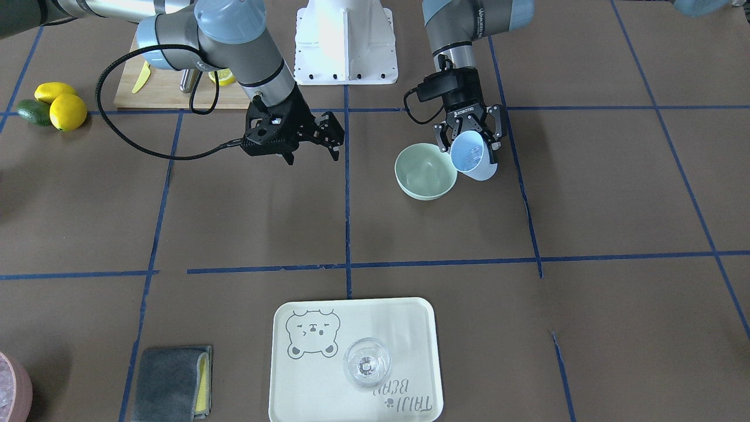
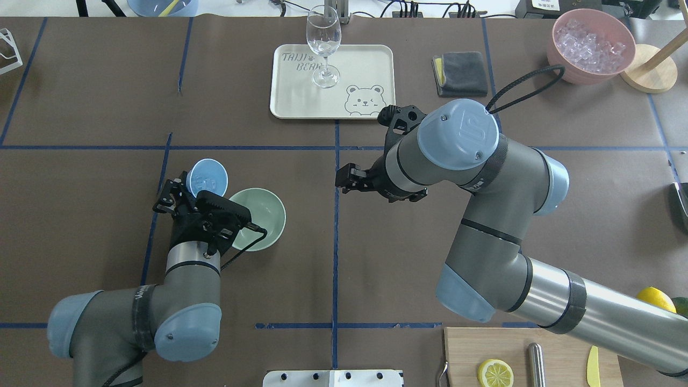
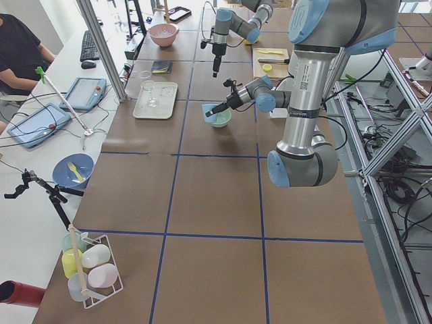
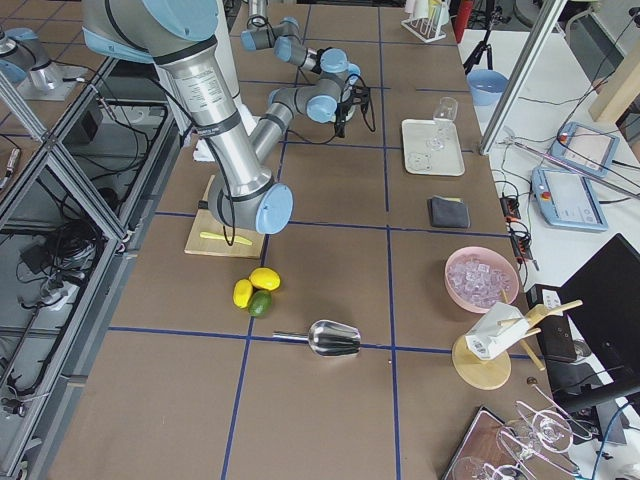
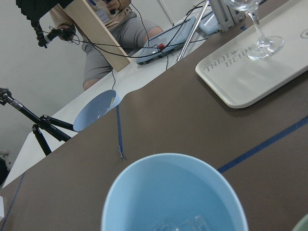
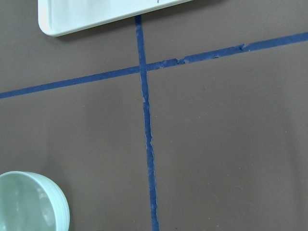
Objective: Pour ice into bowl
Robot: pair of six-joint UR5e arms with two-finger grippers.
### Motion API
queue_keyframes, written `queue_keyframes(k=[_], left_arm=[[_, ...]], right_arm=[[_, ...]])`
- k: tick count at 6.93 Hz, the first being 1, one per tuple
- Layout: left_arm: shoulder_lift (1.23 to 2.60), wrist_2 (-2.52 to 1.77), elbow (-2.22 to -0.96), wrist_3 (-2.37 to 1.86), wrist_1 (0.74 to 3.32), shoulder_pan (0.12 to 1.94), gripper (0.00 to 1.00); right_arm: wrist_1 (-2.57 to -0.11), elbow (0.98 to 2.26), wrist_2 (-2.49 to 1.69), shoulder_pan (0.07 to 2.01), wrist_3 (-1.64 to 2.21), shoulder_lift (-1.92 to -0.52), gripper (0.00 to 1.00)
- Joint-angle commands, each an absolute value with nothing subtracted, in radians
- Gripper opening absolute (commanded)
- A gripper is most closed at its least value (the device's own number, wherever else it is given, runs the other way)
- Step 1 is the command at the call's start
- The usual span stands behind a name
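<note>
My left gripper (image 1: 469, 144) is shut on a light blue cup (image 1: 472, 156) and holds it tilted, mouth toward the rim of the pale mint-green bowl (image 1: 426, 171). The overhead view shows the cup (image 2: 207, 178) just beyond the bowl (image 2: 264, 214), touching or almost touching it. A few clear ice cubes (image 5: 180, 224) lie inside the cup (image 5: 173, 192) in the left wrist view. The bowl's inside looks bare. My right gripper (image 1: 310, 146) is open and empty, hovering over the table left of the bowl in the front-facing view. The bowl's edge (image 6: 29, 202) shows in the right wrist view.
A cream tray (image 2: 371, 59) with a wine glass (image 2: 323, 43) stands across the table. A grey cloth (image 2: 459, 72) and a pink container of ice (image 2: 590, 45) are at the far right. A cutting board (image 2: 559, 349) with a lemon slice lies near the robot's base.
</note>
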State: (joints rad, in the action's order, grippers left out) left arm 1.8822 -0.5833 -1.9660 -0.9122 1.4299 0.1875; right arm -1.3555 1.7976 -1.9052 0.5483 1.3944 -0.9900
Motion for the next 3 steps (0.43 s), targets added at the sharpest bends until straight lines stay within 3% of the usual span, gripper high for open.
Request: queue_keyframes(k=[1,3], left_arm=[[1.893,-0.519,-1.965,-0.907,1.307,0.161,0.00],[1.891,-0.378,-1.950,-0.843,1.249,0.124,0.00]], right_arm=[[-1.355,1.796,-1.902,0.548,1.391,-0.993,1.00],[-1.355,1.796,-1.899,0.546,1.393,-0.991,1.00]])
